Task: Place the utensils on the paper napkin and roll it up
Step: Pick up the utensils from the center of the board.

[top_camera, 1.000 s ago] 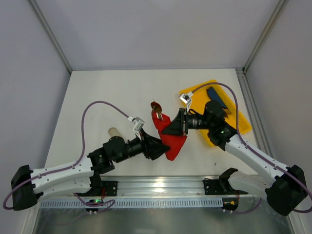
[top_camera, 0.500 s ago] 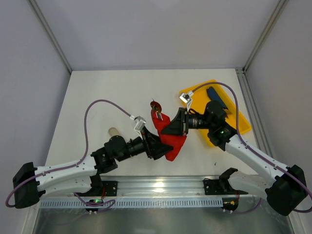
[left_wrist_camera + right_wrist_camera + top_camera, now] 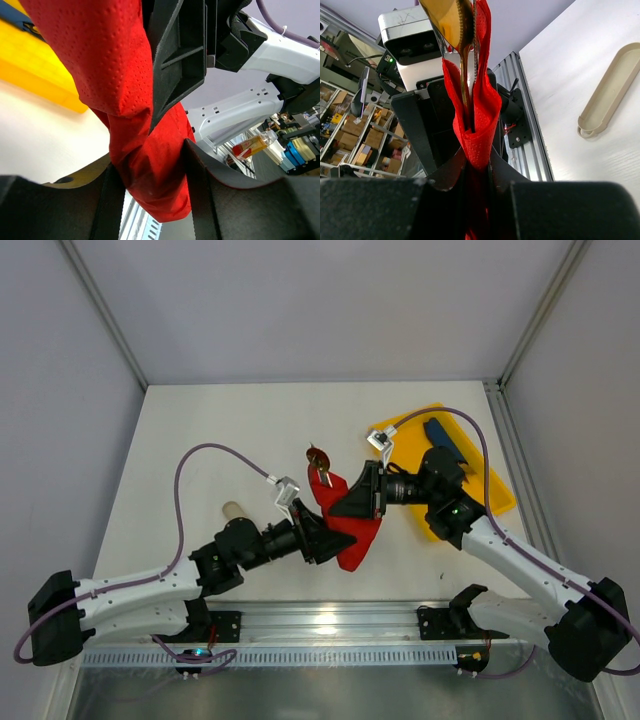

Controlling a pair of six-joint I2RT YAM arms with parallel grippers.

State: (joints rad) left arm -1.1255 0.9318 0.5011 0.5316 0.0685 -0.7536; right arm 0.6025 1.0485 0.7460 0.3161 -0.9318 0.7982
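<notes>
The red paper napkin (image 3: 357, 530) is wrapped round the utensils and held off the table at mid-front. A gold spoon bowl (image 3: 318, 457) sticks out of its upper end, also seen in the right wrist view as the spoon (image 3: 447, 17) above the napkin (image 3: 480, 110). My right gripper (image 3: 350, 505) (image 3: 479, 160) is shut on the bundle's middle. My left gripper (image 3: 343, 537) (image 3: 150, 162) comes in from the left at the lower end, where the napkin (image 3: 100, 60) fills the gap between both fingers.
The yellow tray (image 3: 497, 490) lies at the right under the right arm, with a dark-blue oblong item (image 3: 445, 437) on it. A beige sleeve (image 3: 232, 510) lies on the table at the left, beside the left arm. The metal rail runs along the near edge.
My left gripper has slid right onto the napkin's lower end and its jaws have narrowed on it. The right gripper and the bundle have stayed put.
</notes>
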